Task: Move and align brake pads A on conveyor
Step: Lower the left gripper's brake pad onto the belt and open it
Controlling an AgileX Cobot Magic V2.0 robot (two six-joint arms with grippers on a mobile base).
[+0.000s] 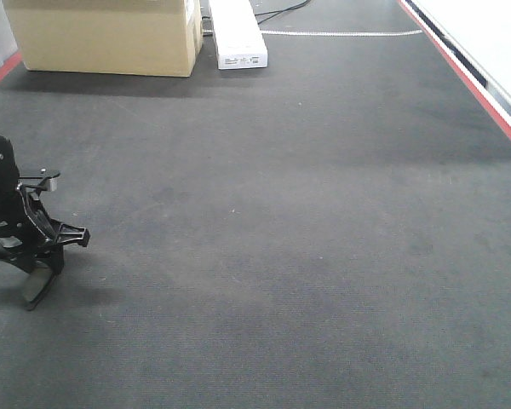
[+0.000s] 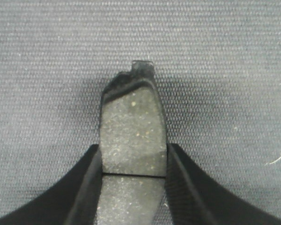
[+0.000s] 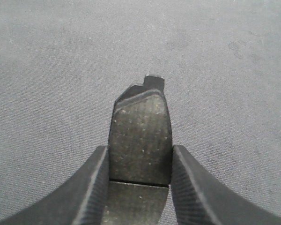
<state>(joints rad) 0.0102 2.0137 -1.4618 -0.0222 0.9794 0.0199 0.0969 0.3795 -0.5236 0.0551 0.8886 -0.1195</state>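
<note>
Closest to us, the left gripper (image 2: 133, 149) is clamped on the left pad (image 2: 131, 119). Its black fingers (image 2: 86, 187) press the pad's long sides. The speckled grey face points at the camera, and a groove crosses it between the fingertips. The pad's far end, with a small black tab, juts out over the belt (image 2: 225, 70), whose weave looks coarse and grey here. We cannot tell whether the pad touches the belt.

The right gripper (image 3: 139, 150) grips the right pad (image 3: 140, 131) in the same way, jaws closed on its sides, with the tab pointing away. The belt beneath it shows faint dark blotches.

In the front view, the left gripper sits low at the left border, and the frame cuts off its arm. We see the dark grey pad between its fingers. The matte belt fills nearly the whole picture, marked by dim stains.

At the far end of the belt stand a cardboard box (image 1: 111, 34) and a white box (image 1: 238, 34), both cut off at the top. A cable (image 1: 281, 10) runs behind them, and a thin pale line (image 1: 341, 33) crosses the belt. Red edges (image 1: 468, 81) border the belt. A white surface (image 1: 494, 34) lies beyond the right one.
</note>
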